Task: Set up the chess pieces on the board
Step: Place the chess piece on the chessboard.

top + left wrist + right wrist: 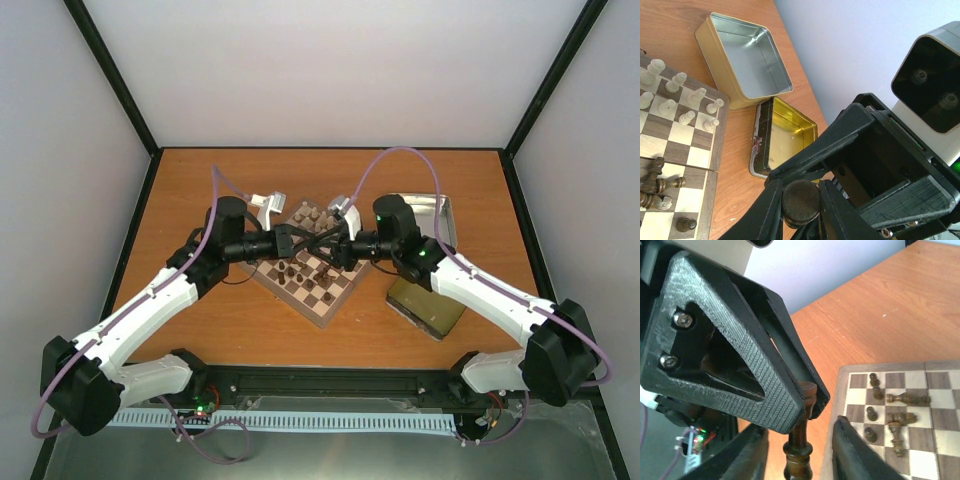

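Both grippers meet above the board [326, 303]. In the left wrist view my left gripper [799, 186] is shut on the round base of a dark chess piece [801, 204]. In the right wrist view the same piece [801, 452] lies between the fingers of my right gripper [799, 427], which stand open with a gap on each side. The left gripper's black textured fingers [755, 370] pinch the piece's far end. More dark chess pieces [896, 412] stand or lie on the board [940, 390]. Cream pieces [680, 95] stand in rows at the board's [677, 150] far side.
An open silver tin [428, 215] stands right of the board, with a dark lid [428, 305] in front of it. In the left wrist view the tin [747, 60] and the gold-lined lid [790, 137] lie beside the board's edge. Grey walls enclose the orange table [200, 320].
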You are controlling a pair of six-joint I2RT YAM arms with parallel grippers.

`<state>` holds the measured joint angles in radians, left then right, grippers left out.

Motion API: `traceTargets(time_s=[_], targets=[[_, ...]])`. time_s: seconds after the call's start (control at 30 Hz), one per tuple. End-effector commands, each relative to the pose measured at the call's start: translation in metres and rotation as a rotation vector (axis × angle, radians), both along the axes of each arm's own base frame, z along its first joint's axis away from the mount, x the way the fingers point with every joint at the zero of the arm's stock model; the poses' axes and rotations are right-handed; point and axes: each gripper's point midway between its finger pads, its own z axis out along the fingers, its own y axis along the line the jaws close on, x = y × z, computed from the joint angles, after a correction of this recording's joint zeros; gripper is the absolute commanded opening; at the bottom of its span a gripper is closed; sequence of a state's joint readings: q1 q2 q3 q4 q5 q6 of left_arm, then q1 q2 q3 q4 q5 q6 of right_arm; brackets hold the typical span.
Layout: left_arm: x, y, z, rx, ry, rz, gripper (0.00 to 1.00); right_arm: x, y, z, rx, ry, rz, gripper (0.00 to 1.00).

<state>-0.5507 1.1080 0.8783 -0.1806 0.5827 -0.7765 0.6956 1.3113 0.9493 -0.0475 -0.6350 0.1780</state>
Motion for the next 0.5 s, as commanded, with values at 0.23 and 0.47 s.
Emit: traceTargets(time_s=[0.23,0.47], targets=[[-0.001,-0.002,0.053,-0.248,0.012,0.037,0.1,-0.009,-0.027,0.073,0.436,0.111,-0.177,0.54],[-0.002,0.0,0.091,-0.39,0.0,0.048,0.1,0.002,-0.038,0.084,0.636,0.322,-0.27,0.55]])
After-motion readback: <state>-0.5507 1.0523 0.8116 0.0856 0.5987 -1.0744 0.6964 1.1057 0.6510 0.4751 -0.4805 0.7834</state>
